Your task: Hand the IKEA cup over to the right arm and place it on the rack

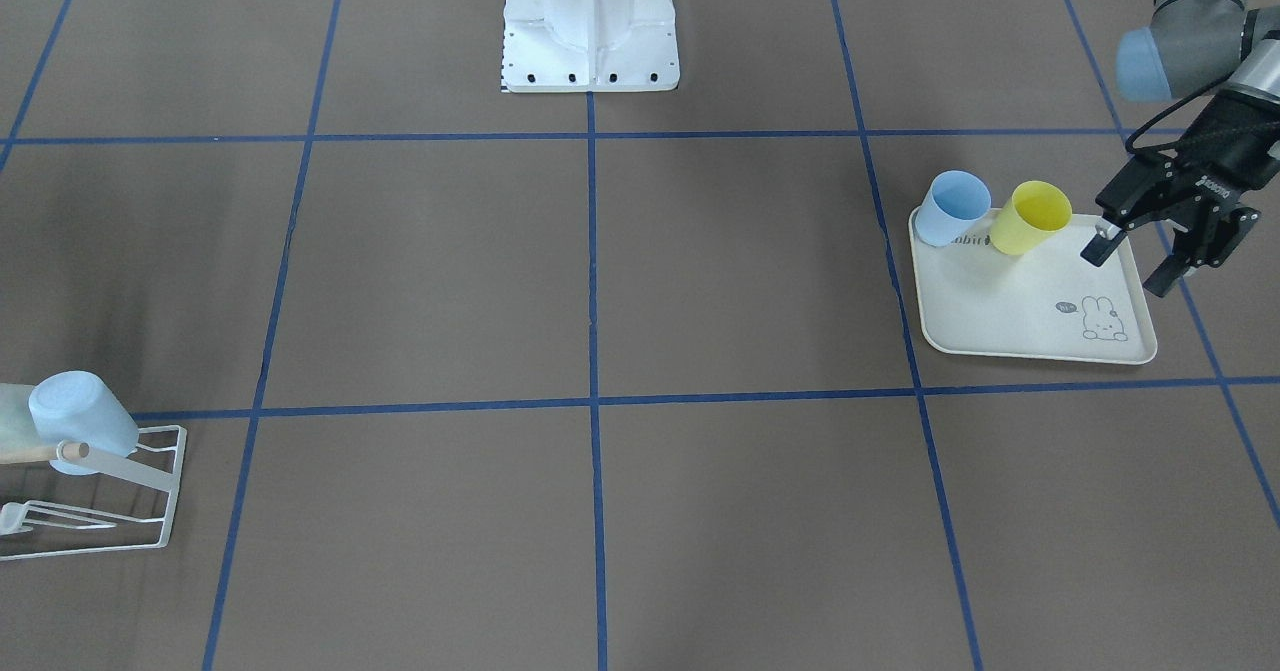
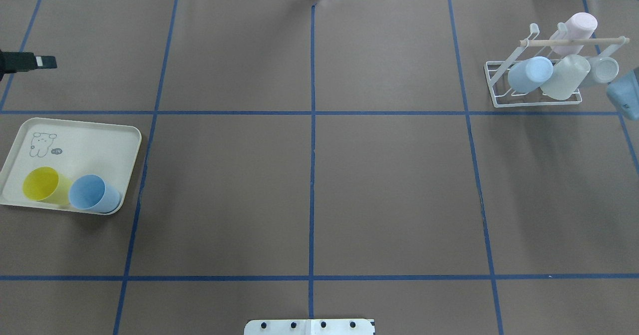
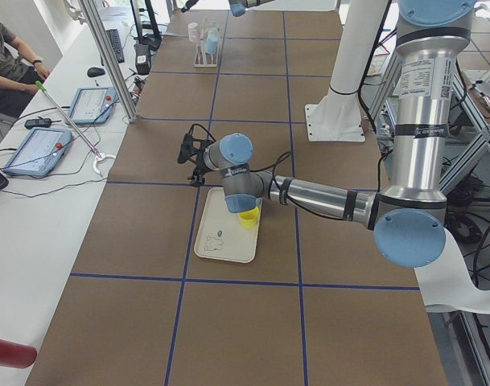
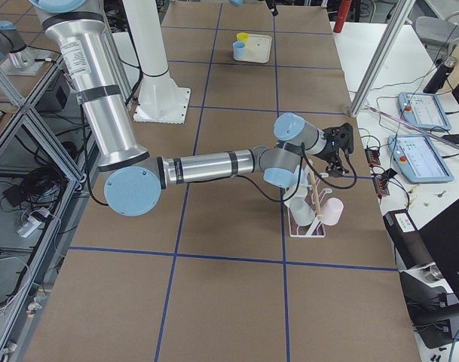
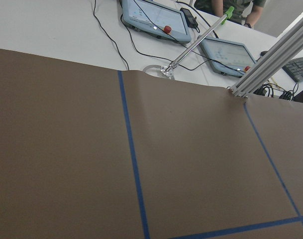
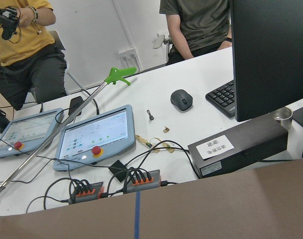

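We think this is the very start of the job for one more cup. Two cups wait on the tray [image 1: 1010, 301]: a yellow cup [image 1: 1030, 217] and a blue cup [image 1: 953, 208]. They stand close together at the end of the tray nearest the robot. No gripper has hold of either one.

The left gripper [image 1: 1132, 261] hangs near the tray, on the yellow cup's side. Its two fingers are spread wide apart, and there is nothing between them. Its own camera sees only the brown table [image 5: 66, 149] and the desk behind it, not the cups. So we think it is not yet aimed at a cup.

The rack [image 2: 534, 104] is far off at the other end of the table, and other cups [image 2: 566, 77] hang on it. The right gripper [image 4: 338, 151] is up beside the rack. It is wide open, and it holds nothing.

What comes next, we guess, is a grab. The left gripper has to turn towards a cup, most likely the yellow one, since that is closest. It has to put one finger on each side of the cup's wall and squeeze softly. It should not bump the blue cup next to it. Then it can lift the cup and carry it to the middle, where the right arm can come to take it.
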`<action>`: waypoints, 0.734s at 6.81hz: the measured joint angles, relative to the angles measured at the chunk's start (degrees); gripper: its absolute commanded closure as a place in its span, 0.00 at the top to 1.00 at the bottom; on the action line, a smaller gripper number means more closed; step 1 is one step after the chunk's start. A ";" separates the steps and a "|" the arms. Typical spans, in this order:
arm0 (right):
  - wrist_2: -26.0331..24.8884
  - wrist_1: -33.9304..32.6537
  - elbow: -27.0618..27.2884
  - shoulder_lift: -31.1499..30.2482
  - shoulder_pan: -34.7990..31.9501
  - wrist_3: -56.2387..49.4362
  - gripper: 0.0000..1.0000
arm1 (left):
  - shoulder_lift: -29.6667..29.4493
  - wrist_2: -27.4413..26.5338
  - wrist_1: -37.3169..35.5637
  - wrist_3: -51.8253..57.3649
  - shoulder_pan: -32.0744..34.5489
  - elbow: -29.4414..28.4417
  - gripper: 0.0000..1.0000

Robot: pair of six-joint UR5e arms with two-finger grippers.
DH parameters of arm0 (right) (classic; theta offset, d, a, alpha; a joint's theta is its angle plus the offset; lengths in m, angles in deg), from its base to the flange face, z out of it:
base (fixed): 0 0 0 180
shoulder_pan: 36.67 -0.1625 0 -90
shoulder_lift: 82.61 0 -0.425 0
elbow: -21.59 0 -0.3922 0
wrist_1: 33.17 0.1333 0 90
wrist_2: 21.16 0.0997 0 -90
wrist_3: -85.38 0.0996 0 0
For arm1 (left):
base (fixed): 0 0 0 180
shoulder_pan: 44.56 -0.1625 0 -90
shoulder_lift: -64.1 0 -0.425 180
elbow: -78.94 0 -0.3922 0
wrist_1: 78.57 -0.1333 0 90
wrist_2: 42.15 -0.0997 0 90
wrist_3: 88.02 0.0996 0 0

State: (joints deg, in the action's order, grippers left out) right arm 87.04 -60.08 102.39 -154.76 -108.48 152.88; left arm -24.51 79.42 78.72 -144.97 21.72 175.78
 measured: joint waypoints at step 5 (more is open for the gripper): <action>6.38 0.87 9.46 0.38 2.36 24.40 1.00 | 9.70 0.10 -9.12 22.45 -1.51 0.69 1.00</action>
State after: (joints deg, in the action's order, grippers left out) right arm 93.42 -59.20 111.85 -154.38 -106.12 177.28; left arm -14.81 79.53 69.60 -122.52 20.21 176.47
